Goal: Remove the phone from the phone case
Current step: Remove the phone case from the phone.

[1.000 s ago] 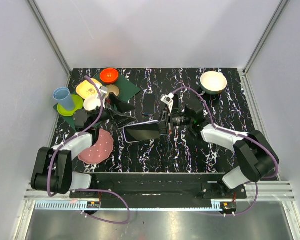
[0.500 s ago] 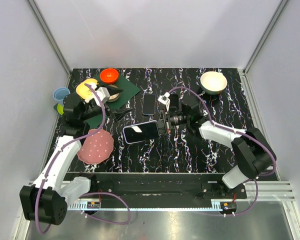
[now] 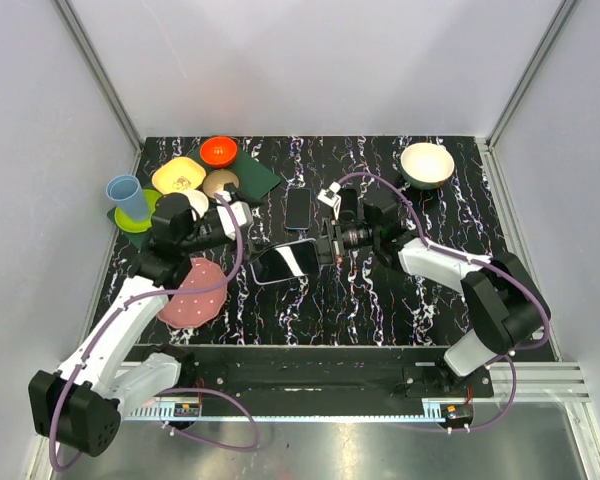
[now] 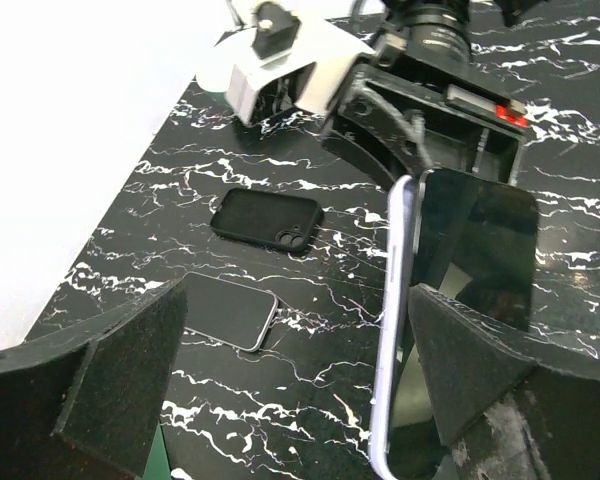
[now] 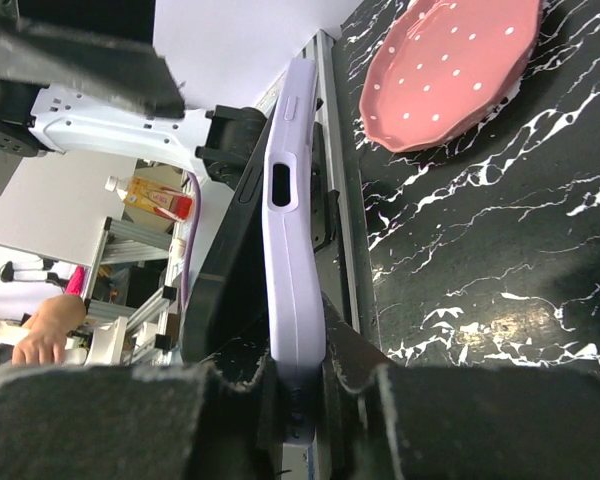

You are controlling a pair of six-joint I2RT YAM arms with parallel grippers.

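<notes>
The phone in its lilac phone case [image 3: 285,262] is held off the table near the middle, screen up. My right gripper [image 3: 325,248] is shut on its right end. In the right wrist view the case [image 5: 290,230] is clamped between my fingers [image 5: 420,350]. A dark slab lies along its left side, and I cannot tell whether that is the phone. My left gripper [image 3: 242,225] is open just left of it. In the left wrist view the lilac edge [image 4: 395,330] and dark screen [image 4: 480,250] stand close beside my right-hand finger [image 4: 480,380], without touching.
A second phone [image 4: 230,311] and a black case [image 4: 267,219] lie flat behind the held phone. A pink dotted plate [image 3: 193,292] sits under my left arm. Bowls, a blue cup [image 3: 125,192] and a green cloth crowd the back left. A white bowl [image 3: 427,163] is back right.
My left arm has turned its gripper beside the phone, still open. The right gripper keeps its hold, and the phone has tilted slightly.
</notes>
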